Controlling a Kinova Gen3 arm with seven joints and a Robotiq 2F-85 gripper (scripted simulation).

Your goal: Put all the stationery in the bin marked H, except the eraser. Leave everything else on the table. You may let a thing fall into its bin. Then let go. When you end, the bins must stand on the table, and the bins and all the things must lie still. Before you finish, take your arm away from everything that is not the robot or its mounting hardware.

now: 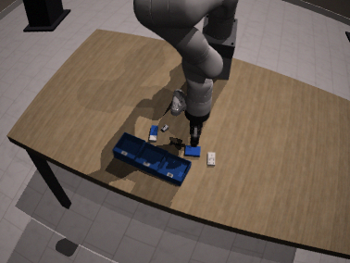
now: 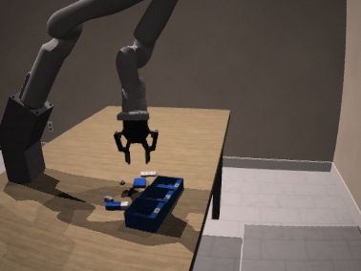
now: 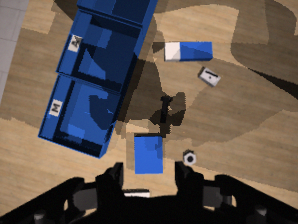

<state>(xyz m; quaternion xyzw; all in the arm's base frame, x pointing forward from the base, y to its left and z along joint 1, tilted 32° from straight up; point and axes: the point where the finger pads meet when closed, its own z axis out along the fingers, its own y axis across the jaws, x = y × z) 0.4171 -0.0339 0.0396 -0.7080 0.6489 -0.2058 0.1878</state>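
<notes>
My gripper (image 2: 136, 159) is open and empty. It hangs well above the table, over a flat blue pad (image 3: 148, 153), which lies just right of the blue three-part bin (image 3: 95, 75). In the wrist view the fingers frame the pad's near edge. The two bin compartments in the wrist view carry labels reading A and M; the third compartment's label is out of that view. A blue-and-white block (image 3: 188, 50), a small white-and-grey piece (image 3: 210, 76), a black clip-like thing (image 3: 166, 110) and a small hex nut (image 3: 189, 158) lie beside the bin.
A white flat item (image 1: 211, 158) lies right of the pad (image 1: 193, 151). The bin (image 1: 152, 159) stands near the table's front edge. The arm's base (image 1: 222, 42) stands at the back of the table.
</notes>
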